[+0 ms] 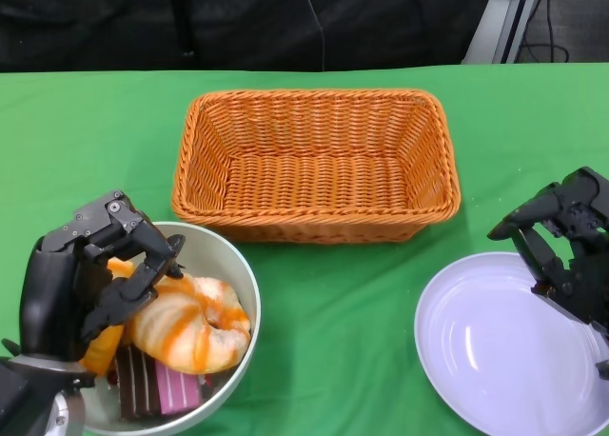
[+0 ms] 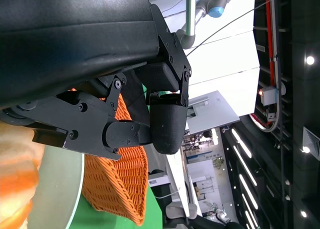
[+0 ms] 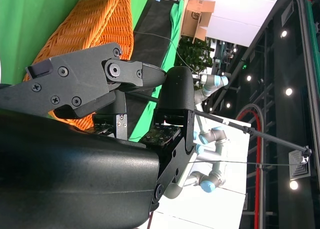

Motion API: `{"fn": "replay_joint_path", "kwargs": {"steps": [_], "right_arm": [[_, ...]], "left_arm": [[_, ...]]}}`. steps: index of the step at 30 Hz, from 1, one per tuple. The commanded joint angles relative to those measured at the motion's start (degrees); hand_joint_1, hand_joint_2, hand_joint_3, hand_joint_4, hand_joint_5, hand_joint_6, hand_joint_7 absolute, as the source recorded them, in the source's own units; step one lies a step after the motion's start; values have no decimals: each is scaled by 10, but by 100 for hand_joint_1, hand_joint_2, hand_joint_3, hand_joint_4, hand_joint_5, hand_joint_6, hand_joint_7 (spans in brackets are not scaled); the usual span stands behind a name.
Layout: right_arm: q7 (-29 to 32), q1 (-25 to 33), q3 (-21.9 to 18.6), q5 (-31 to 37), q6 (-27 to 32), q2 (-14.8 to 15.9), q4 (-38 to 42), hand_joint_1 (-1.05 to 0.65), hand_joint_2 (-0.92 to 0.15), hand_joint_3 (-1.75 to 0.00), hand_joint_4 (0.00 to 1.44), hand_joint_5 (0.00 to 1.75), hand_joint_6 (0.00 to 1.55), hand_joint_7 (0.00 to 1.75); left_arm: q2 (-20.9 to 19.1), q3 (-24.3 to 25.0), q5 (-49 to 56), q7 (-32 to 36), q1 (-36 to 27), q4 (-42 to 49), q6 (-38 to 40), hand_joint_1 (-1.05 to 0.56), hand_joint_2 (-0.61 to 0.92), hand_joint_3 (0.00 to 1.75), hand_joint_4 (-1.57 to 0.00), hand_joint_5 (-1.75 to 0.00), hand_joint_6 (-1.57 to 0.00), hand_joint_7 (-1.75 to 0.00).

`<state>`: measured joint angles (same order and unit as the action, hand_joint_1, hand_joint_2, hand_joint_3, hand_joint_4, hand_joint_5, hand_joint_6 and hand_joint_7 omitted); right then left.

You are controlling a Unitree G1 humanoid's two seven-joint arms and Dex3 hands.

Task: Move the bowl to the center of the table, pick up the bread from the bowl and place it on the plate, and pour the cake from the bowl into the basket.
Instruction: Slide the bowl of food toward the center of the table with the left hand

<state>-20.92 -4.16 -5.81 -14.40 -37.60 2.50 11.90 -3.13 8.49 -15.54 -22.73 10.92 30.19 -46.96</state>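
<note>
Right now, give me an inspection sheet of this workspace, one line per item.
Surface: green tablecloth, flat, bare in the middle.
Bowl: grey, near the left front corner, not yet at the center.
Bread: orange-striped roll lying in the bowl.
Cake: brown and pink layered slices beneath the bread.
Basket: orange wicker, empty, at the back center.
Plate: white, empty, front right.
Clutter: nothing seen.
Left hand: over the bowl's left rim, fingers above the bread; holding nothing.
Right hand: over the plate's far edge, fingers closed, holding nothing.
Cables: a thin one hangs down the dark backdrop.
Surroundings: black curtain behind the table.
</note>
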Motion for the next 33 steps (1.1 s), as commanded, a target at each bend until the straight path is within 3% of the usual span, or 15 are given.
{"fn": "replay_joint_path", "kwargs": {"steps": [1, 23, 28, 33], "right_arm": [[7, -9, -9, 0, -10, 6, 1, -10, -92, -42, 69, 147, 68, 129], [10, -19, -8, 7, -14, 11, 15, -13, -92, -40, 69, 144, 68, 126], [14, -19, -6, 9, -17, 7, 17, -11, -92, -41, 69, 143, 68, 125], [18, -21, -6, 14, -19, 7, 21, -11, -92, -43, 68, 141, 68, 125]], "left_arm": [[-5, 4, -6, -6, 8, 3, -8, -13, 92, 36, -75, -159, -78, -134], [-4, 14, -8, 0, 21, 13, -16, -10, 92, 37, -74, -155, -79, -132], [1, 28, -39, 1, 23, -3, -20, -18, 92, 32, -74, -138, -81, -110], [4, 49, -48, 20, 23, -21, -14, -22, 92, 30, -79, -110, -93, -70]]}}
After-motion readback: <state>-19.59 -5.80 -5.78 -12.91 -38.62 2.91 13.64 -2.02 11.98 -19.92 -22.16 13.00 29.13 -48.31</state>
